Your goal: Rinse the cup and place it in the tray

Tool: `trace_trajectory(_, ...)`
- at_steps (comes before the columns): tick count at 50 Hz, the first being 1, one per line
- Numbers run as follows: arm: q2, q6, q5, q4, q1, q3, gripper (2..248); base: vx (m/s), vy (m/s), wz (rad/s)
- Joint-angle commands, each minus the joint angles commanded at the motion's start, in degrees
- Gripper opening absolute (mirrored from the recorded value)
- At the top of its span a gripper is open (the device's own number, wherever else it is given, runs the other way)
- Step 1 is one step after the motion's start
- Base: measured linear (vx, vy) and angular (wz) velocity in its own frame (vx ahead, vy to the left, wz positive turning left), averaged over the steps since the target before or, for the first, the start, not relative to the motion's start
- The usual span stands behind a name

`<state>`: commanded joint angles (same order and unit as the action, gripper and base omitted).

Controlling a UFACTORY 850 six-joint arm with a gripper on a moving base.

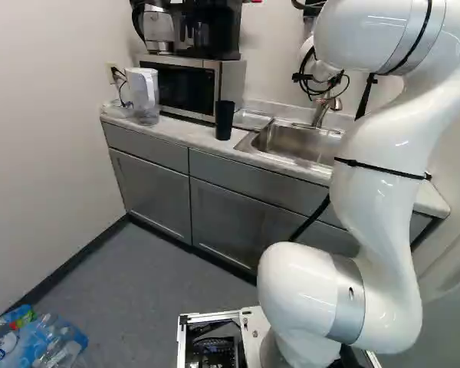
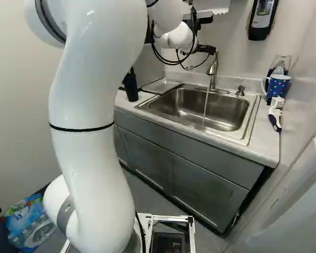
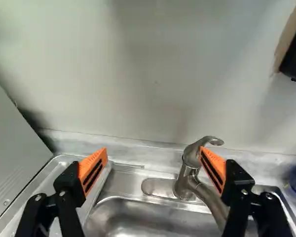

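Observation:
My gripper (image 1: 320,79) hangs over the back of the sink (image 1: 291,142) by the tap. In the wrist view the gripper (image 3: 153,165) is open, its orange pads far apart with nothing held; the tap (image 3: 190,170) shows beyond, near one finger. A tall black cup (image 1: 225,120) stands upright on the counter, left of the tray; it also shows as a dark cup (image 2: 130,85) beside my arm in the right base view. The shallow tray (image 2: 162,86) lies between cup and sink. A thin stream of water (image 2: 206,105) runs from the tap into the basin.
A microwave (image 1: 185,88) with coffee machines on top and a white pitcher (image 1: 144,93) stand left of the cup. Right of the sink are a blue dotted mug (image 2: 279,84) and a brush (image 2: 275,113). Wrapped bottles (image 1: 34,341) lie on the floor. A dispenser (image 2: 263,18) hangs on the wall.

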<state>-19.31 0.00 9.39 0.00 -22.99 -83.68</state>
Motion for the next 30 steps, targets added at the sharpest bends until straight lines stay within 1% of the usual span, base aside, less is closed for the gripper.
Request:
trace_trajectory(17,4.86,0.00,-0.19,0.00,1.40,5.58,247,0.000,0.000,0.000)
trace_trajectory(30,8.78,0.00,-2.57,0.00,2.17,9.93,247,0.000,0.000,0.000)
